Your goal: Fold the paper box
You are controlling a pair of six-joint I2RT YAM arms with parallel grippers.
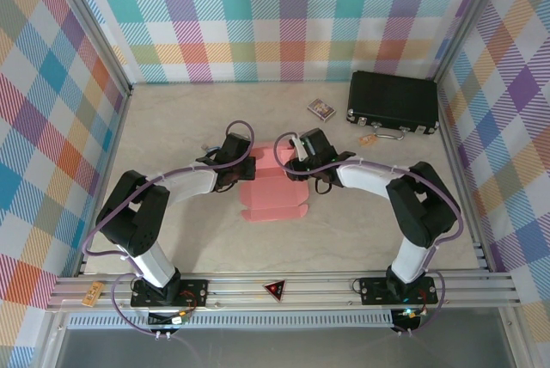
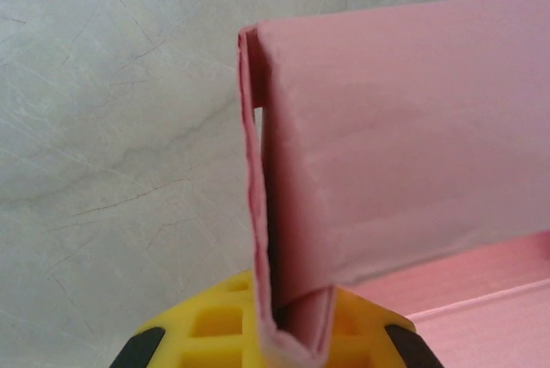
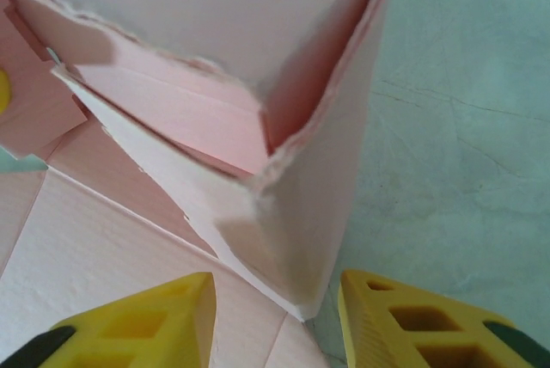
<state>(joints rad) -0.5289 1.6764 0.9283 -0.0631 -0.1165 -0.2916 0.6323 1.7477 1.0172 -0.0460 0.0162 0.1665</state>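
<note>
The salmon-pink paper box [image 1: 268, 200] lies partly folded in the middle of the table, between my two grippers. My left gripper [image 1: 242, 170] sits at the box's left rear corner. In the left wrist view its yellow fingers [image 2: 202, 329] are shut on a doubled-over upright side wall of the paper box [image 2: 404, 144]. My right gripper [image 1: 295, 164] is at the right rear corner. In the right wrist view a raised folded corner of the paper box [image 3: 292, 239] stands between its yellow fingers [image 3: 146, 325], with a gap on each side, so the right gripper [image 3: 275, 291] is open.
A black hard case [image 1: 394, 101] with latches lies at the back right, with a small tag [image 1: 368, 139] in front of it. A tiny patterned card pack [image 1: 321, 108] lies left of the case. Plaid walls enclose the pale table [image 1: 172, 127] on three sides.
</note>
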